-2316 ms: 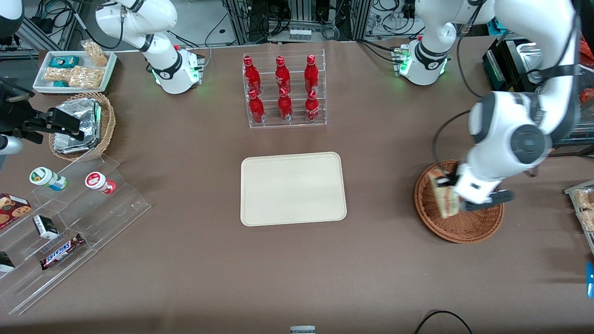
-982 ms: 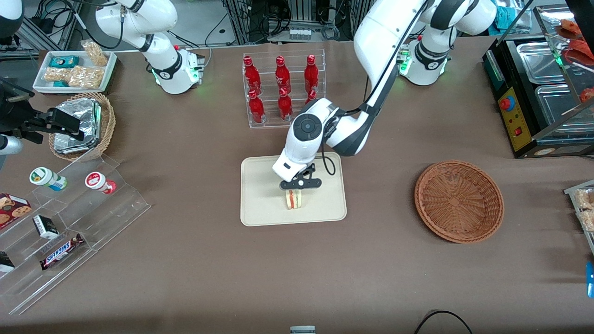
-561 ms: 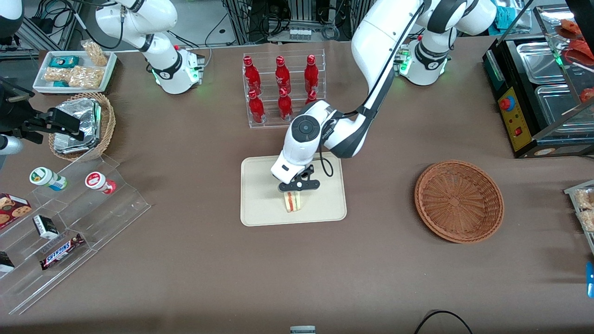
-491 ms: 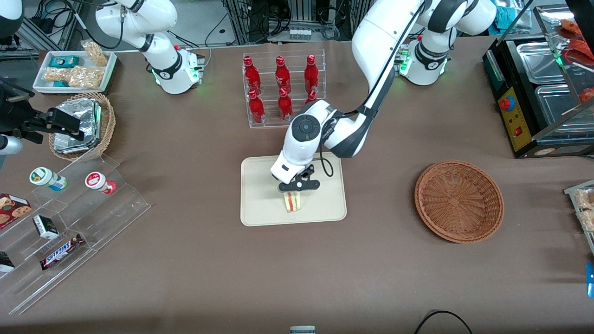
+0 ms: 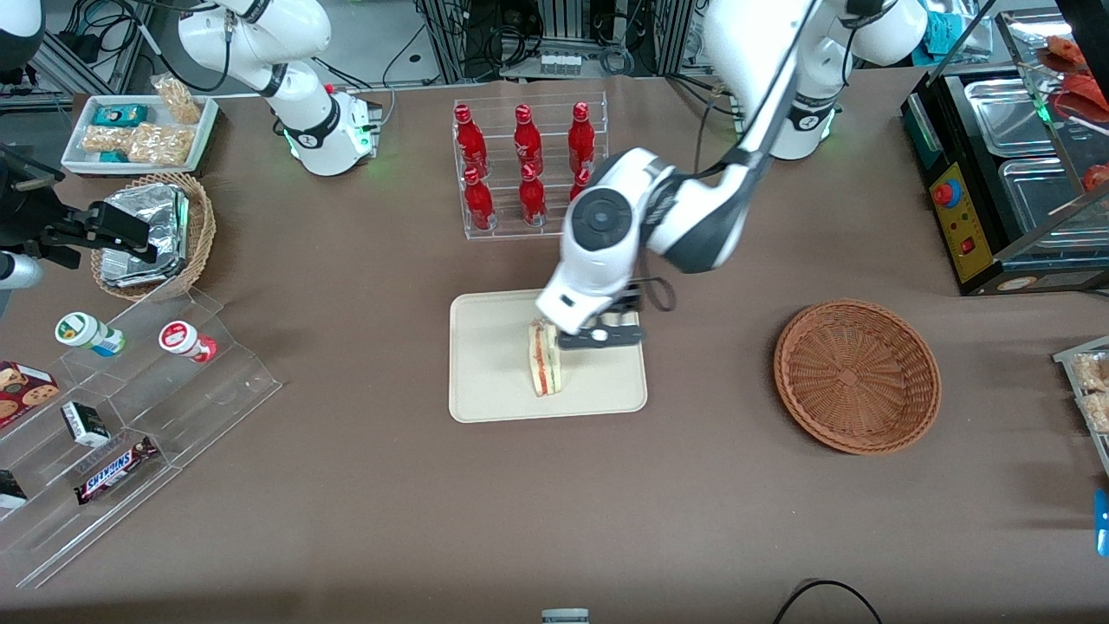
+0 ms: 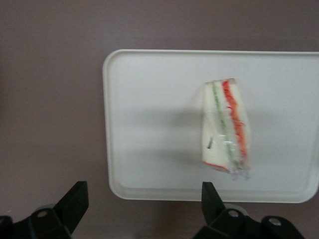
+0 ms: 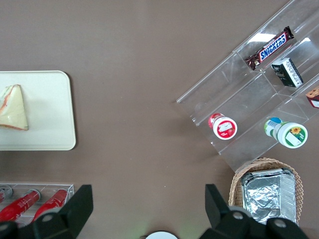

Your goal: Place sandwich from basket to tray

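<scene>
The sandwich (image 5: 546, 357) stood on the tray (image 5: 494, 381), a pale triangular wedge in clear wrap, red-orange and green layers striping its cut edge. The gripper (image 6: 142, 211) hung above it, jaws spread wide apart and clear of the bread, gripping nothing. The tray was smooth, cream, rectangular with rounded corners and a low rim. Well away from the jaws sat the round, reddish-brown woven basket (image 5: 856, 376) on the matte brown counter (image 5: 346, 485).
</scene>
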